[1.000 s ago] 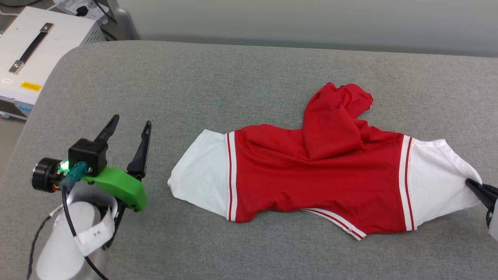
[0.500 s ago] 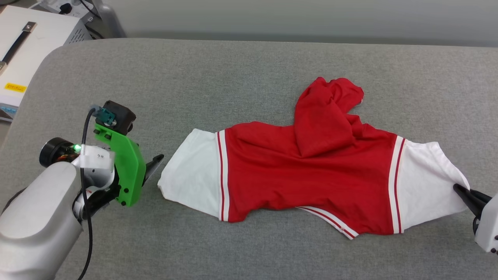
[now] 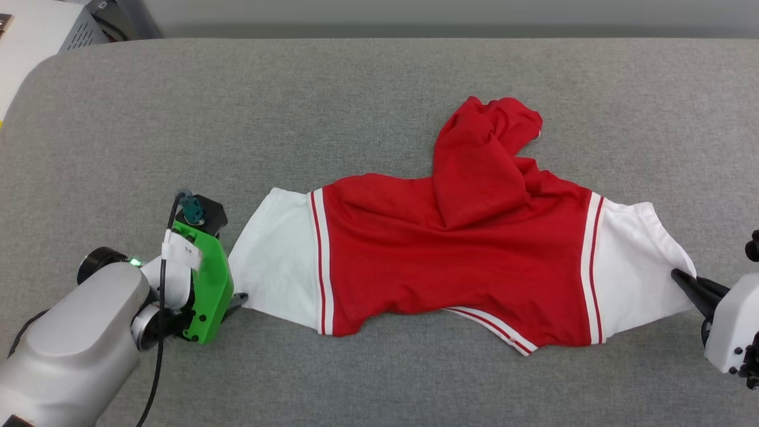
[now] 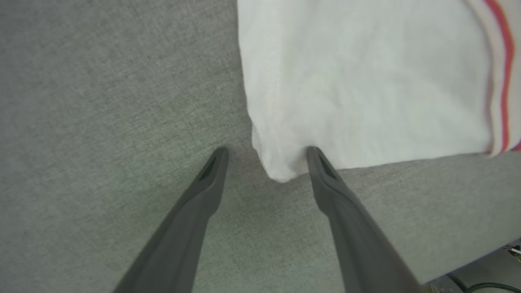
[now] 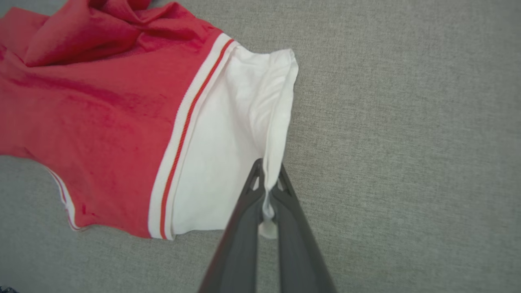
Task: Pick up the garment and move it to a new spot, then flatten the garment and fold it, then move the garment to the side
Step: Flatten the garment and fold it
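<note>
The garment [image 3: 450,261], a red jersey with white sleeves and striped trim, lies spread sideways on the grey cushion [image 3: 356,107], its lower part bunched up toward the back. My left gripper [image 4: 266,156] stands open at the corner of the left white sleeve [image 3: 273,255], and that corner [image 4: 281,171] lies between its fingers. In the head view the left gripper [image 3: 237,299] is mostly hidden behind its green mount. My right gripper [image 5: 268,173] is shut on the hem of the right white sleeve [image 5: 228,142], seen at the right edge of the head view too [image 3: 682,279].
The grey cushion stretches wide with free room behind and in front of the garment. A white box [image 3: 35,35] stands off the cushion at the far left corner. A pale wall runs along the back.
My left arm has swung down and right, bringing its open fingers to the left sleeve's corner. The head camera has tilted, shifting the whole picture. The right gripper keeps its hold.
</note>
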